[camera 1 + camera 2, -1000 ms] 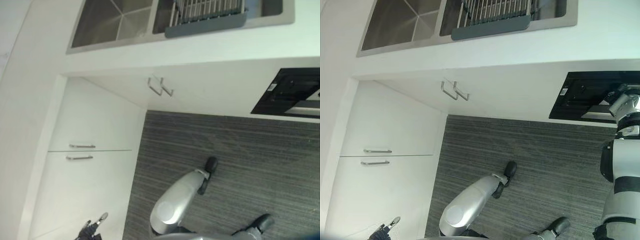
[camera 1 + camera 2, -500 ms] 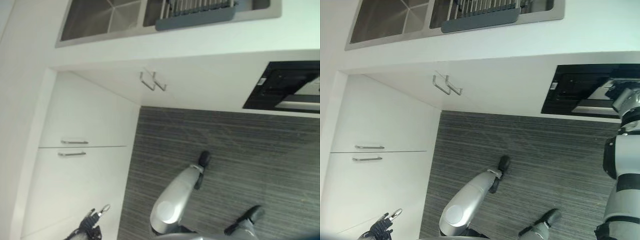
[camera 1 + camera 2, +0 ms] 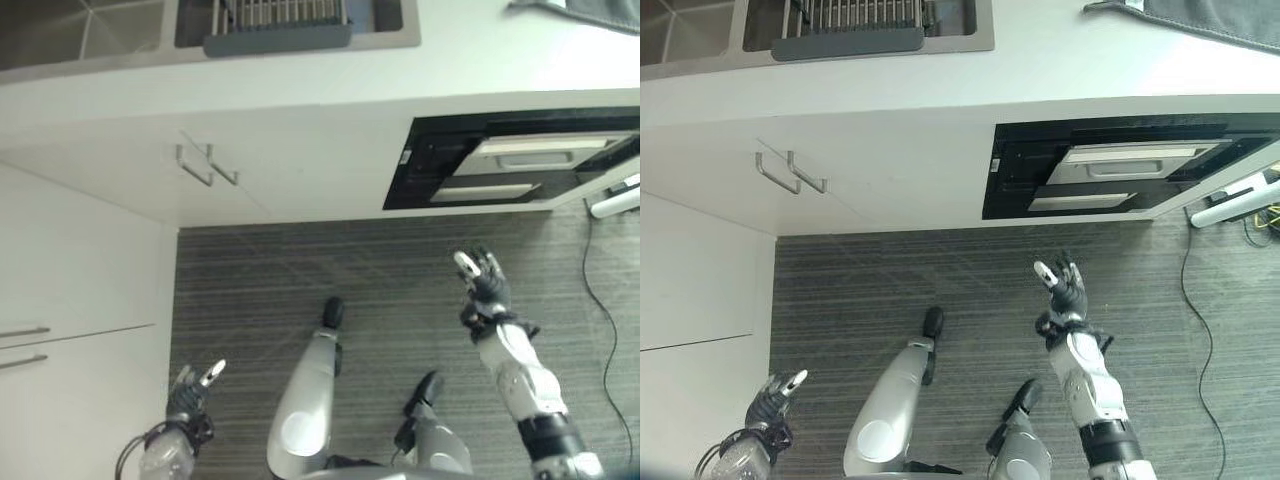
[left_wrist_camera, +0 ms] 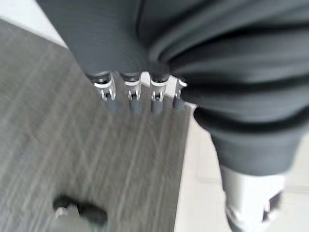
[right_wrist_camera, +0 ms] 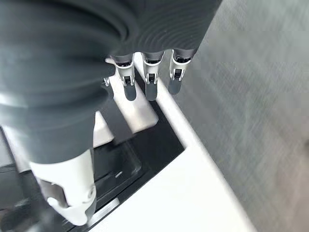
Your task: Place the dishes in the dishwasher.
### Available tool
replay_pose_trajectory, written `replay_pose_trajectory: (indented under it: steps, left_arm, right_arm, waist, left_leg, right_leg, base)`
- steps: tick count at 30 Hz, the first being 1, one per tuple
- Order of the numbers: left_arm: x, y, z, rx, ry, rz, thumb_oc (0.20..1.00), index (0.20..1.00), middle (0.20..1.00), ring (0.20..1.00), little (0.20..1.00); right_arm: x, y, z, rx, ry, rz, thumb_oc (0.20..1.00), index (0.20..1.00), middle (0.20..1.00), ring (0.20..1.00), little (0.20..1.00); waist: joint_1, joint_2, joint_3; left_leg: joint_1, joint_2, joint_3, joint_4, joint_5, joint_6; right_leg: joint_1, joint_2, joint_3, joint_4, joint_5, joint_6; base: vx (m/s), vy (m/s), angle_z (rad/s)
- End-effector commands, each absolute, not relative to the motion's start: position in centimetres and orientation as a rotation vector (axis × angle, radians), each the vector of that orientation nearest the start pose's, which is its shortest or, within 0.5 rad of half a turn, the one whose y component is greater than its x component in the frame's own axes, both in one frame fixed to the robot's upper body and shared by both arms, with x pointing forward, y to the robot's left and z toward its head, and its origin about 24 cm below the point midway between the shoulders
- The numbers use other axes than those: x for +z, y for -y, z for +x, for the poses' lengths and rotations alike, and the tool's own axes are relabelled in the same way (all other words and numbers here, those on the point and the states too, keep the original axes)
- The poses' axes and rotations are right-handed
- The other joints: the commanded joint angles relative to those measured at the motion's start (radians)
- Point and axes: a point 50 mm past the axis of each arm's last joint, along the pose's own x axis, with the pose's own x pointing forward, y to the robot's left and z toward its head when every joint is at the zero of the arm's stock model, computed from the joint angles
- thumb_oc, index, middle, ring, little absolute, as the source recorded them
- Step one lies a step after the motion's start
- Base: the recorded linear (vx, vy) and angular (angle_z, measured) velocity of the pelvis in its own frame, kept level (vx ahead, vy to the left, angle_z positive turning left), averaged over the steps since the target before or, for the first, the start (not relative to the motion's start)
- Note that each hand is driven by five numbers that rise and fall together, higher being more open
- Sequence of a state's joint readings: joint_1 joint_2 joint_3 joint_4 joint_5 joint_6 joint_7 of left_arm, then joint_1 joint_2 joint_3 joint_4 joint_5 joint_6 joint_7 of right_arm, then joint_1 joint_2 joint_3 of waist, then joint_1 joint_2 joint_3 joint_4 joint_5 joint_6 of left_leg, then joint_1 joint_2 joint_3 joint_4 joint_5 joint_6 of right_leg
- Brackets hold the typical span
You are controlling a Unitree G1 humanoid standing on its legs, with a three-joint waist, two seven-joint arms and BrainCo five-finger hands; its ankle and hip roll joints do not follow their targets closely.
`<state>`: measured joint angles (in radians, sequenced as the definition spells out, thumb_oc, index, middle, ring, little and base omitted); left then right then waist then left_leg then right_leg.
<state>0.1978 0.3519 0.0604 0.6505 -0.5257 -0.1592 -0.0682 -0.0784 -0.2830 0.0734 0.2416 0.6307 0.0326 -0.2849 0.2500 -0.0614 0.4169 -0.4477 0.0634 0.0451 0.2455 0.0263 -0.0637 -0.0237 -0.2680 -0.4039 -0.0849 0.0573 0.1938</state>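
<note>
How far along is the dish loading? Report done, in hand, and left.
Done: nothing visibly loaded. In hand: both the right hand and left hand are open and empty over the floor, the right raised toward the dark dishwasher under the counter. Left: everything; the dish rack sits in the sink, untouched.

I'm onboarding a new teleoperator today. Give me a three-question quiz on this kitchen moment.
1. True or false: the right hand holds a dish.
2. Where is the dish rack? A) in the sink B) on the floor C) inside the dishwasher
3. Fill in: the left hand hangs low beside the white ____.

Key: 1 false, its fingers are open and empty. 2 A. 3 cabinets.
</note>
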Motion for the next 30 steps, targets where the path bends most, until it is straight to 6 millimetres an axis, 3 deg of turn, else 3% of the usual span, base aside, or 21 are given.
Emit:
replay_pose_trajectory:
  steps: [1, 5, 6, 8, 9, 10, 12, 14, 15, 16, 19, 21, 23, 24, 25, 27, 30]
  left_arm:
    - [-9.1, -29.5, 11.2, 0.276, -0.63, -0.108, 1.0, 1.0, 1.0, 1.0, 1.0]
    - [-8.8, -28.6, 12.5, 0.194, -0.603, -0.182, 1.0, 1.0, 1.0, 1.0, 1.0]
    - [-8.8, -28.5, 12.8, 0.197, -0.606, -0.241, 1.0, 1.0, 1.0, 1.0, 1.0]
    - [-8.9, -28.4, 13.0, 0.205, -0.605, -0.316, 1.0, 1.0, 1.0, 1.0, 1.0]
    - [-8.8, -28.1, 13.3, 0.161, -0.602, -0.323, 1.0, 1.0, 1.0, 1.0, 1.0]
    - [-8.9, -28.0, 13.4, 0.156, -0.602, -0.326, 1.0, 1.0, 1.0, 1.0, 1.0]
    - [-8.9, -27.6, 14.6, 0.172, -0.603, -0.378, 1.0, 1.0, 1.0, 1.0, 1.0]
    - [-8.5, -27.3, 15.8, 0.147, -0.595, -0.378, 1.0, 1.0, 1.0, 1.0, 1.0]
    - [-8.4, -27.2, 16.2, 0.131, -0.601, -0.368, 1.0, 1.0, 1.0, 1.0, 1.0]
    - [-8.4, -26.8, 16.8, 0.075, -0.626, -0.338, 1.0, 1.0, 1.0, 1.0, 1.0]
    - [-9.5, -26.2, 16.7, 0.027, -0.704, -0.322, 1.0, 1.0, 1.0, 1.0, 1.0]
    - [-10.2, -26.2, 16.3, -0.015, -0.759, -0.277, 1.0, 1.0, 1.0, 1.0, 1.0]
    - [-10.8, -26.3, 15.9, -0.017, -0.788, -0.269, 1.0, 1.0, 1.0, 1.0, 1.0]
    - [-10.9, -26.3, 15.9, -0.015, -0.8, -0.27, 1.0, 1.0, 1.0, 1.0, 1.0]
    - [-11.1, -26.2, 16.0, -0.01, -0.809, -0.278, 1.0, 1.0, 1.0, 1.0, 1.0]
    - [-11.9, -25.2, 16.2, -0.029, -0.841, -0.278, 1.0, 1.0, 1.0, 1.0, 1.0]
    - [-12.5, -24.5, 15.8, -0.028, -0.862, -0.309, 1.0, 1.0, 1.0, 1.0, 1.0]
  right_arm:
    - [3.7, 22.8, 28.4, -0.249, -0.1, 0.204, 1.0, 1.0, 1.0, 1.0, 1.0]
    - [1.1, 21.6, 27.6, -0.196, -0.22, 0.196, 1.0, 1.0, 1.0, 1.0, 1.0]
    - [-0.6, 21.2, 27.2, -0.164, -0.303, 0.12, 1.0, 1.0, 1.0, 1.0, 1.0]
    - [-1.7, 21.3, 26.5, -0.172, -0.373, 0.057, 1.0, 1.0, 1.0, 1.0, 1.0]
    - [-3.1, 22.1, 25.4, -0.208, -0.444, 0.016, 1.0, 1.0, 1.0, 1.0, 1.0]
    - [-3.4, 22.3, 25.2, -0.209, -0.458, 0.011, 1.0, 1.0, 1.0, 1.0, 1.0]
    - [-4.2, 23.2, 24.2, -0.197, -0.502, -0.038, 1.0, 1.0, 1.0, 1.0, 1.0]
    - [-4.4, 24.1, 23.5, -0.185, -0.502, -0.069, 1.0, 1.0, 1.0, 1.0, 1.0]
    - [-4.6, 24.5, 23.2, -0.185, -0.515, -0.062, 1.0, 1.0, 1.0, 1.0, 1.0]
    - [-5.3, 25.4, 22.2, -0.202, -0.546, 0.004, 1.0, 1.0, 1.0, 1.0, 1.0]
    - [-7.7, 25.4, 20.5, -0.18, -0.646, 0.064, 1.0, 1.0, 1.0, 1.0, 1.0]
    - [-9.3, 25.6, 19.0, -0.189, -0.698, 0.101, 1.0, 1.0, 1.0, 1.0, 1.0]
    - [-10.5, 25.9, 17.6, -0.184, -0.754, 0.112, 1.0, 1.0, 1.0, 1.0, 1.0]
    - [-11.0, 25.9, 17.2, -0.185, -0.778, 0.117, 1.0, 1.0, 1.0, 1.0, 1.0]
    - [-11.5, 25.8, 16.7, -0.182, -0.801, 0.123, 1.0, 1.0, 1.0, 1.0, 1.0]
    - [-13.2, 25.1, 14.5, -0.175, -0.885, 0.153, 1.0, 1.0, 1.0, 1.0, 1.0]
    - [-14.1, 24.4, 13.0, -0.167, -0.944, 0.165, 1.0, 1.0, 1.0, 1.0, 1.0]
  waist:
    - [0.029, 0.032, -0.06]
    - [0.02, 0.024, -0.091]
    - [0.014, 0.037, -0.112]
    - [0.002, 0.056, -0.134]
    - [-0.011, 0.068, -0.141]
    - [-0.015, 0.068, -0.143]
    - [-0.052, 0.048, -0.156]
    - [-0.092, 0.026, -0.159]
    - [-0.102, 0.027, -0.164]
    - [-0.124, 0.046, -0.188]
    - [-0.137, 0.047, -0.216]
    - [-0.146, 0.052, -0.23]
    - [-0.159, 0.065, -0.237]
    - [-0.166, 0.071, -0.24]
    - [-0.177, 0.072, -0.246]
    - [-0.231, 0.05, -0.26]
    - [-0.261, 0.03, -0.273]
  left_leg:
    - [0.059, 0.06, 0.031, -0.116, 0.042, -0.033]
    - [0.107, 0.07, 0.013, -0.123, 0.043, -0.033]
    - [0.141, 0.093, 0.002, -0.162, 0.072, -0.048]
    - [0.185, 0.135, 0.024, -0.255, 0.147, -0.076]
    - [0.195, 0.155, 0.039, -0.264, 0.187, -0.09]
    - [0.198, 0.151, 0.043, -0.25, 0.175, -0.086]
    - [0.229, 0.107, 0.131, -0.092, 0.038, -0.04]
    - [0.272, 0.105, 0.198, 0.015, -0.064, -0.044]
    - [0.302, 0.1, 0.211, -0.005, -0.067, -0.045]
    - [0.409, 0.079, 0.245, -0.141, -0.042, -0.037]
    - [0.496, 0.016, 0.215, -0.24, -0.051, -0.008]
    - [0.536, 0.0, 0.217, -0.278, -0.059, 0.014]
    - [0.569, -0.009, 0.206, -0.31, -0.066, 0.036]
    - [0.567, -0.005, 0.219, -0.318, -0.053, 0.045]
    - [0.574, -0.004, 0.211, -0.33, -0.056, 0.05]
    - [0.58, -0.026, 0.143, -0.333, -0.063, 0.064]
    - [0.588, -0.04, 0.105, -0.333, -0.076, 0.068]
  right_leg:
    - [0.147, -0.011, 0.013, 0.063, -0.087, 0.004]
    - [0.164, 0.038, 0.019, 0.131, -0.146, -0.023]
    - [0.173, 0.069, 0.025, 0.149, -0.17, -0.043]
    - [0.194, 0.096, 0.042, 0.133, -0.165, -0.058]
    - [0.219, 0.111, 0.054, 0.12, -0.165, -0.071]
    - [0.221, 0.111, 0.052, 0.118, -0.164, -0.074]
    - [0.213, 0.075, 0.012, 0.124, -0.151, -0.08]
    - [0.226, 0.045, -0.009, 0.118, -0.134, -0.068]
    - [0.228, 0.041, -0.018, 0.114, -0.125, -0.062]
    - [0.214, 0.02, -0.052, 0.141, -0.101, -0.05]
    - [0.198, -0.029, -0.036, 0.203, -0.037, -0.016]
    - [0.162, -0.062, -0.026, 0.31, 0.006, 0.001]
    - [0.121, -0.076, -0.001, 0.414, 0.026, 0.006]
    - [0.102, -0.072, 0.001, 0.43, 0.042, -0.009]
    - [0.089, -0.049, 0.022, 0.423, 0.035, -0.013]
    - [0.069, 0.1, 0.14, 0.278, -0.023, -0.038]
    - [0.068, 0.149, 0.224, 0.165, -0.038, -0.049]
  base:
    - [-0.19, -0.215, -0.16]
    - [-0.16, -0.18, 0.0]
    - [0.04, -0.021, 0.07]
    - [0.05, 0.021, -0.01]
    - [-0.04, 0.009, 0.04]
    - [-0.15, 0.045, 0.24]
    - [-0.17, 0.104, 0.53]
    - [-0.08, 0.183, 0.82]
    - [0.01, 0.462, 0.86]
    - [0.09, 0.521, 0.62]
    - [0.12, 0.49, 0.71]
    - [0.12, 0.39, 0.1]
    - [0.07, 0.293, 0.23]
    - [0.02, 0.191, 0.45]
    - [0.04, 0.16, 0.38]
    - [0.19, 0.063, 0.76]
    - [0.15, -0.004, 1.15]
